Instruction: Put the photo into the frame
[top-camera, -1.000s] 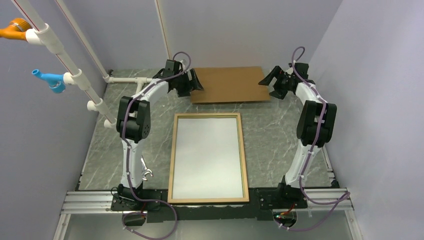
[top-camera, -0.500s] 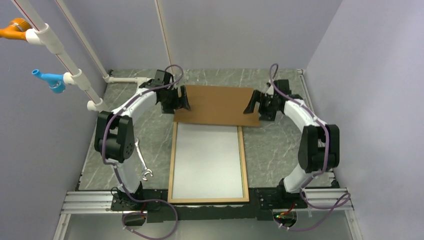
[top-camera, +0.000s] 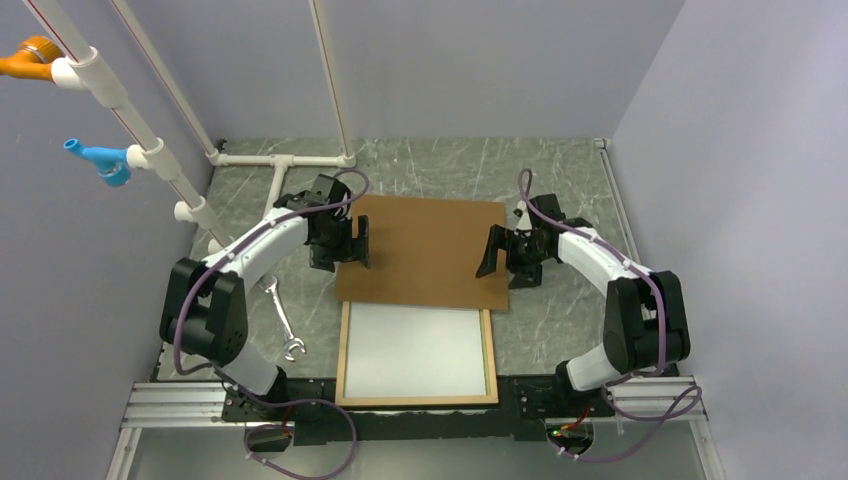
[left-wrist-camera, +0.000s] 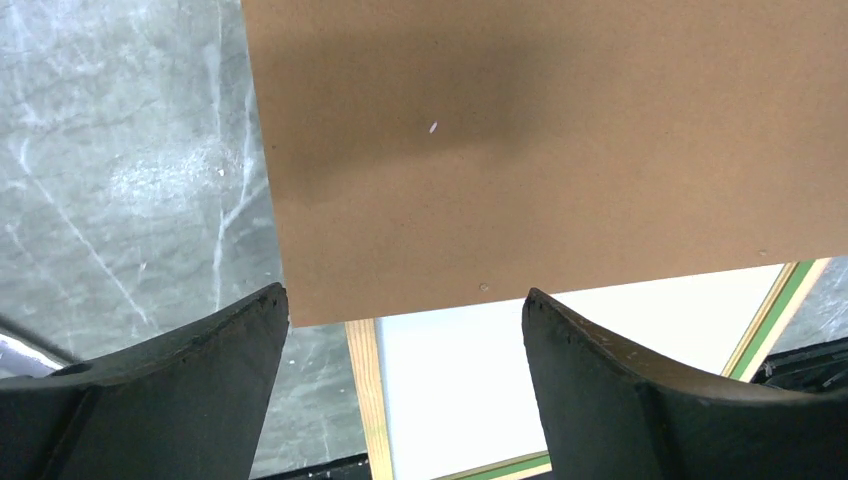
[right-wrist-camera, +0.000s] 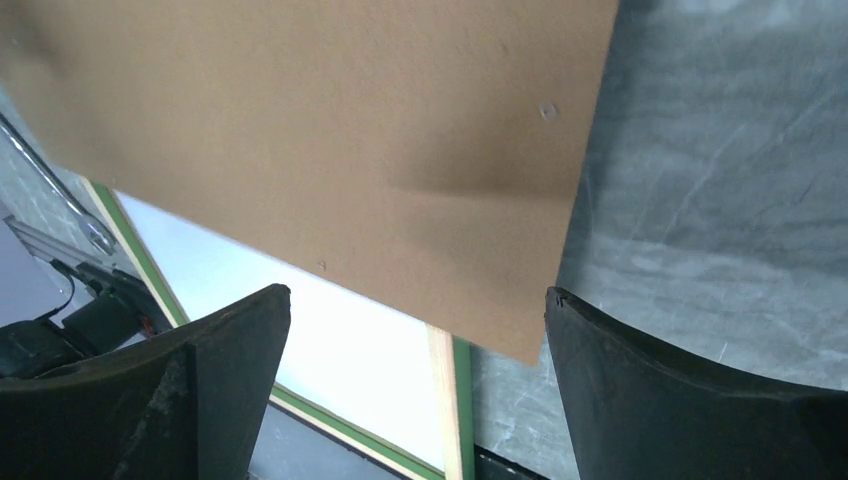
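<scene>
Near edge, between the 2 arm bases: frame (top-camera: 415, 401) lies flat on the table (top-camera: 560, 200), tan wood face up. A green strip (right-wrist-camera: 462, 400) shows along its border in both wrist views.
In it: photo (top-camera: 415, 350), plain white side up, no print visible, filling the opening. Only its near part shows.
Left of the frame, apart from it: a wrench (top-camera: 283, 325) loose on the table.
Further out: brown backing board (top-camera: 425, 250) lies across the frame's far part and covers it. It sits slightly skewed, with its far third over bare table.
Left gripper (top-camera: 362, 243) is at the board's left edge and right gripper (top-camera: 490, 252) at its right edge. Both are released, jaws spread wide, nothing clamped between the fingers. Both touch the board.
Far left: white pipes (top-camera: 172, 183) with 1 orange fitting (top-camera: 30, 55) and 1 blue fitting (top-camera: 100, 160).
</scene>
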